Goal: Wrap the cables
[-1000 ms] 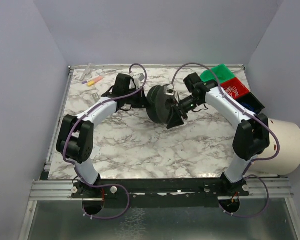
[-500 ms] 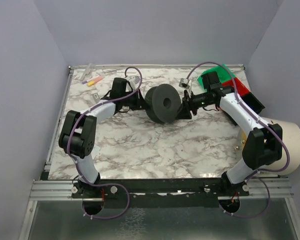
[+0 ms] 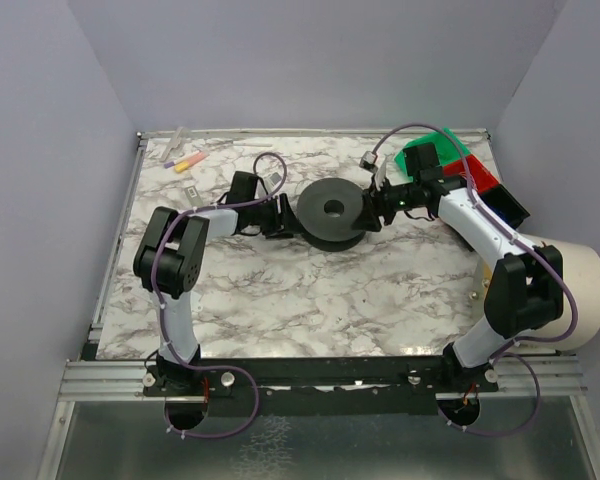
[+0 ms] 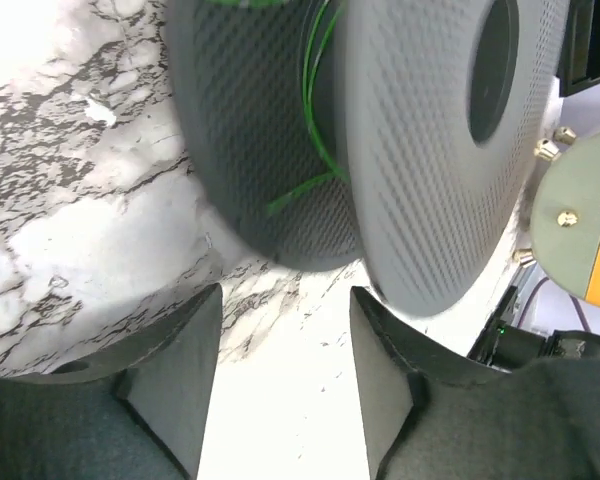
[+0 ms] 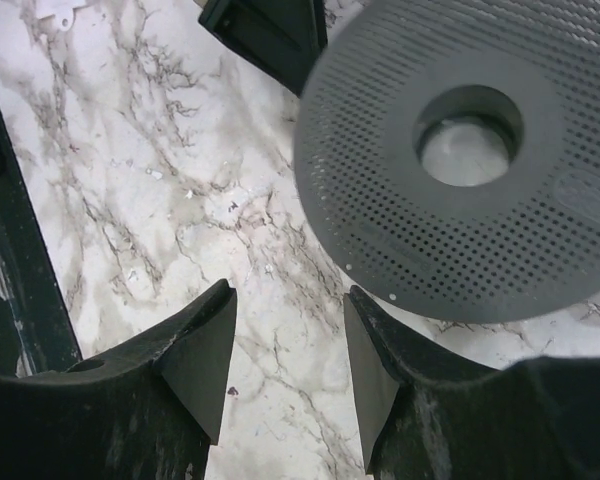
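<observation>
Fingers apart and empty, the left gripper (image 4: 285, 295) and right gripper (image 5: 288, 295) flank the black spool (image 3: 333, 212) flat on the tabletop (image 3: 280, 290).

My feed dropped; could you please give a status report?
Left tool, right tool open, empty. Thin green wire on black round spool, lying flat. Nothing blocking.

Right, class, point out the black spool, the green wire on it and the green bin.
black spool (image 3: 350, 215), top view, upper flange.
green wire (image 4: 300, 193), left wrist view, loose end.
green bin (image 3: 445, 142), top view, bare inside.

black spool (image 3: 318, 224) flat on marble table (image 3: 280, 290)
</observation>
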